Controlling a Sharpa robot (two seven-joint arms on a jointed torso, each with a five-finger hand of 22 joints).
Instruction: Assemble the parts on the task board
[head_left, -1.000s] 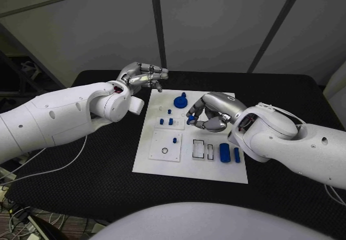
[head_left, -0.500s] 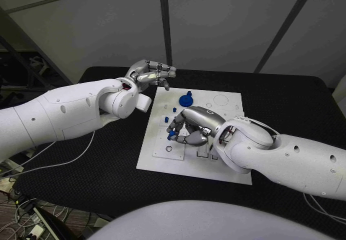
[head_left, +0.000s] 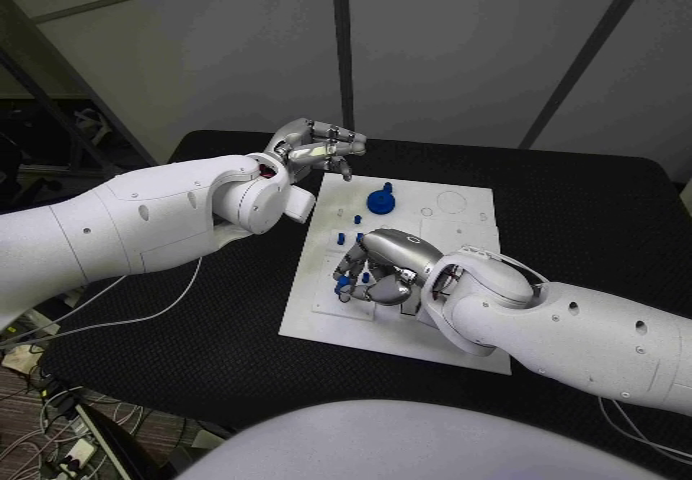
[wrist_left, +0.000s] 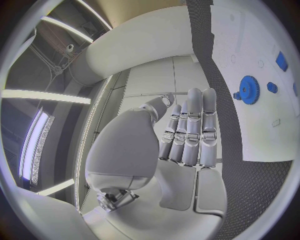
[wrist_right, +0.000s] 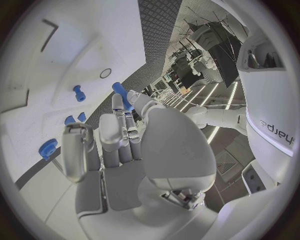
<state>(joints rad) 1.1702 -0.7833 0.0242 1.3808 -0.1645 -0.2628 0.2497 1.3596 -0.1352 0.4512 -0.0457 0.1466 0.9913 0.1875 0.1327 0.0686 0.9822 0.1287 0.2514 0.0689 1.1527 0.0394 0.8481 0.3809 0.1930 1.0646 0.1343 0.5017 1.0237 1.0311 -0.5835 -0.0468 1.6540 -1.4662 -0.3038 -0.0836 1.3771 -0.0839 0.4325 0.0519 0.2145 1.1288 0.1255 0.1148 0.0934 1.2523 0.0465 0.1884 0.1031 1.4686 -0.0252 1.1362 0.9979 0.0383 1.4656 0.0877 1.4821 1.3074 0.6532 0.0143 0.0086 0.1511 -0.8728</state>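
Note:
The white task board (head_left: 464, 228) lies mid-table. My right hand (head_left: 381, 270) hovers low over its near left part and pinches a small blue part (head_left: 346, 288) between thumb and a finger; the right wrist view shows that part (wrist_right: 122, 95) at the fingertips, above the board (wrist_right: 62, 60). My left hand (head_left: 320, 143) hangs above the board's far left corner, loosely bent, holding nothing. A blue gear (head_left: 381, 200) stands at the far side, with small blue pegs (head_left: 342, 238) nearer. In the left wrist view, the gear (wrist_left: 249, 90) lies beyond my left hand (wrist_left: 187, 135).
Black table (head_left: 577, 200) surrounds the board. My right forearm (head_left: 577, 320) covers the board's near right part. Loose blue pegs (wrist_right: 79, 93) and the gear (wrist_right: 47, 148) lie on the board near my right hand (wrist_right: 119, 145). A cable (head_left: 130, 320) runs over the table's left side.
My right hand has carried the blue part from the board's middle toward its near left part and lower. The left hand stays roughly in place. The camera has shifted.

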